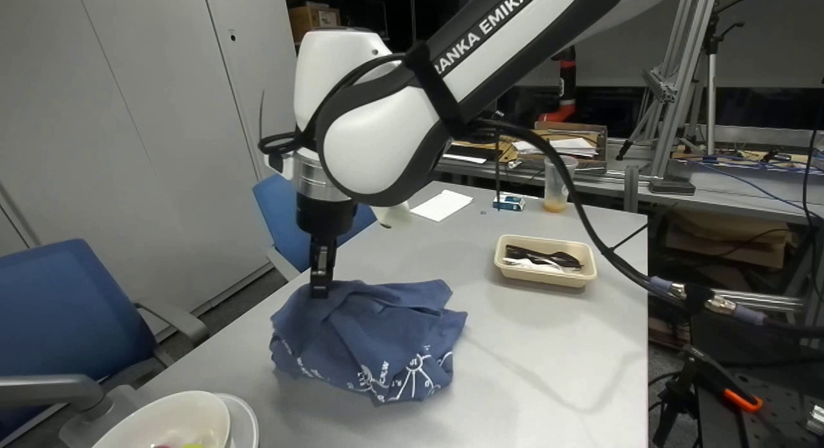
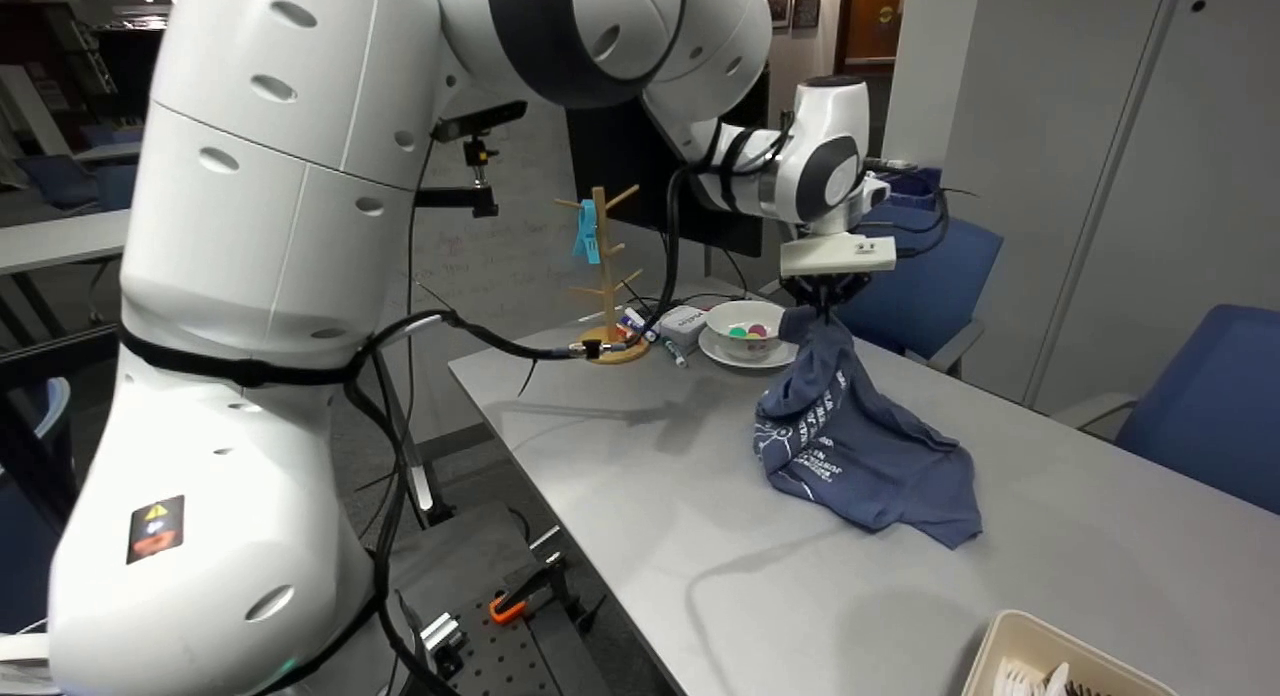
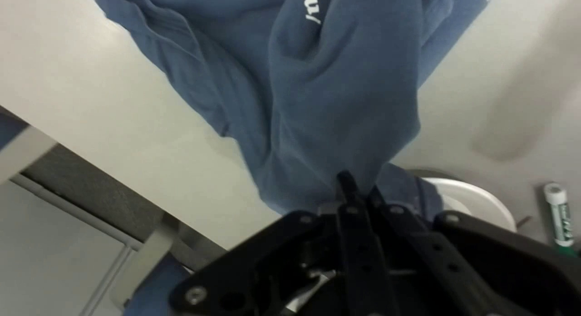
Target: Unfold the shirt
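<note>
Navy T-shirt (image 2: 880, 466), mostly crumpled on the table (image 2: 640, 516), had one part raised and clamped in the gripper (image 3: 360, 186). Lifting to unfold seemed in hand; the next move probably called for spreading it outward, clear of the bowl (image 2: 730, 344).

Wrist view's top edge crops shirt (image 3: 345, 102); an ext. view's btm crops tray (image 2: 1040, 636)

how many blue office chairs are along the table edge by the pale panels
2: in an exterior view, the nearer chair is at the picture's right edge, the farther chair beyond the shirt. More may be hidden.
</note>
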